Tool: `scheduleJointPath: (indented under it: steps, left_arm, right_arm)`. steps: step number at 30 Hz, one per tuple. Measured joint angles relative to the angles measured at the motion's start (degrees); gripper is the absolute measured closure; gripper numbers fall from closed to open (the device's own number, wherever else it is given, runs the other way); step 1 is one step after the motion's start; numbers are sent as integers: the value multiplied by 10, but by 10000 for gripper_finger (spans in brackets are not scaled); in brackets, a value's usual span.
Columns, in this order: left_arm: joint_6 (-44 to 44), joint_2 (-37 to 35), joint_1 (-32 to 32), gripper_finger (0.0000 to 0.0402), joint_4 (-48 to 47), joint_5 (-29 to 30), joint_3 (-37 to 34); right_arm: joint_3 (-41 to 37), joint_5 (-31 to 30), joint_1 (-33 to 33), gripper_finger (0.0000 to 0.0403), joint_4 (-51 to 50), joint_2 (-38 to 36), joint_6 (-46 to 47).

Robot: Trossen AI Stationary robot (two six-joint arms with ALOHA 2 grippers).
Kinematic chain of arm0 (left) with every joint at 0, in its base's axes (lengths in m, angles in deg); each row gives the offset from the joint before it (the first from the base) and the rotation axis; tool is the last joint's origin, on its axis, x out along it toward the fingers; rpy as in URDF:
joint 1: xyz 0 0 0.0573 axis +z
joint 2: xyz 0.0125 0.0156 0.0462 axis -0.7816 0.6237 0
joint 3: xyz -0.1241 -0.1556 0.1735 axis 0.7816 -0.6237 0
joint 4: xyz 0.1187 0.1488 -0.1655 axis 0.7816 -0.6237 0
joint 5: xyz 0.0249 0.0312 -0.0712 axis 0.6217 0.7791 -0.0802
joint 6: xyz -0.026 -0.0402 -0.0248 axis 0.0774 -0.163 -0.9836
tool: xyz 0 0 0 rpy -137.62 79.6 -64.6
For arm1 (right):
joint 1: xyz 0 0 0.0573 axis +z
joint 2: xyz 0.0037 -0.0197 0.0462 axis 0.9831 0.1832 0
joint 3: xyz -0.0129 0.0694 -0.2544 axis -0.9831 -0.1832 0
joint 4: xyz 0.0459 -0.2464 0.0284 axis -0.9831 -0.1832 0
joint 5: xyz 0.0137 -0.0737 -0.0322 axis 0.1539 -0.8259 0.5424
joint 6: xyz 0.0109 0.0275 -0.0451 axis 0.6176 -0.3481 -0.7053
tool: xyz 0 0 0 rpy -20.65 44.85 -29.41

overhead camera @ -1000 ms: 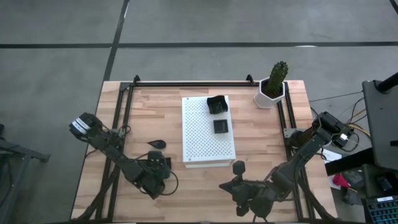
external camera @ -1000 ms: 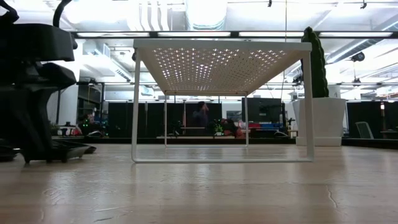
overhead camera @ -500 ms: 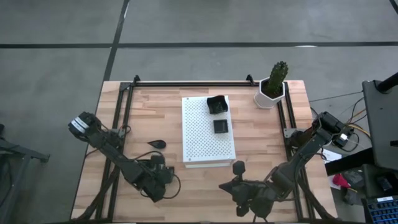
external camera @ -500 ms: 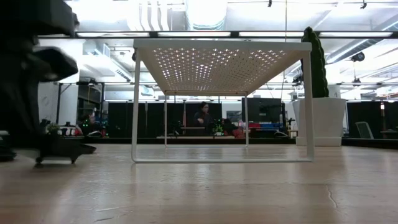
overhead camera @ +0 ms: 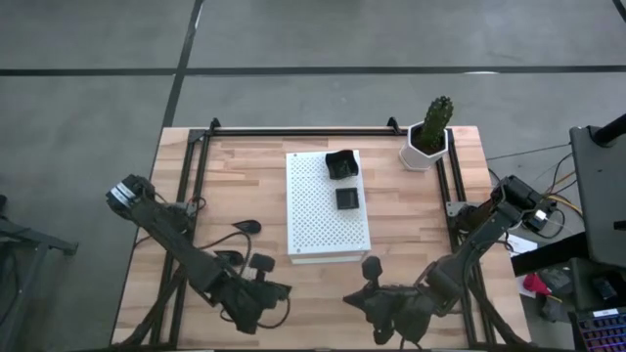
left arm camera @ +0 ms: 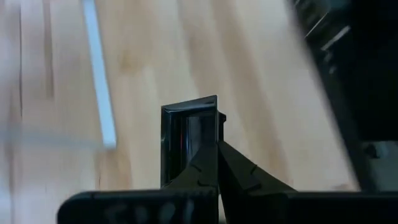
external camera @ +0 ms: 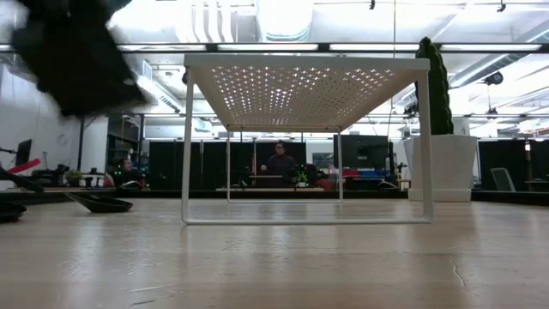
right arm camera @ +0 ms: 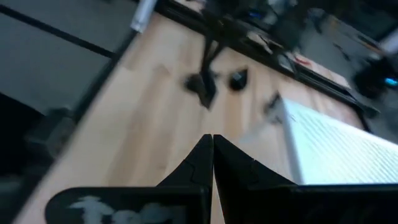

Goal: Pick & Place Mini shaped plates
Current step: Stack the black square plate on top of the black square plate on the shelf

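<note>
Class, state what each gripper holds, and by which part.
The left gripper pinches a small dark square plate by its edge. The right gripper holds nothing.

No legible text, label, brand, number or sign is found in any view. Pale markings are seen on the housings at the near edge of both wrist views, but nothing in them can be read.
</note>
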Motion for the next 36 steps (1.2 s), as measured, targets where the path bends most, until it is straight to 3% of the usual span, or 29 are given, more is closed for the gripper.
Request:
scheduleJointPath:
  steps: [6, 13, 21, 26, 36]
  left_arm:
    - [115, 0, 0, 401, 60, -6, 47]
    - [211, 0, 0, 401, 123, 22, 60]
    - [245, 0, 2, 401, 146, 24, 59]
    - [291, 0, 7, 401, 182, 26, 59]
    - [304, 2, 19, 401, 194, 27, 52]
  right_arm:
    - [0, 38, -1, 387, 73, 15, -41]
    - [0, 62, -20, 334, 95, 37, -20]
    - [0, 71, -31, 303, 157, 46, -79]
    - [0, 122, -51, 303, 184, 54, -94]
    - [0, 150, -74, 306, 200, 54, -102]
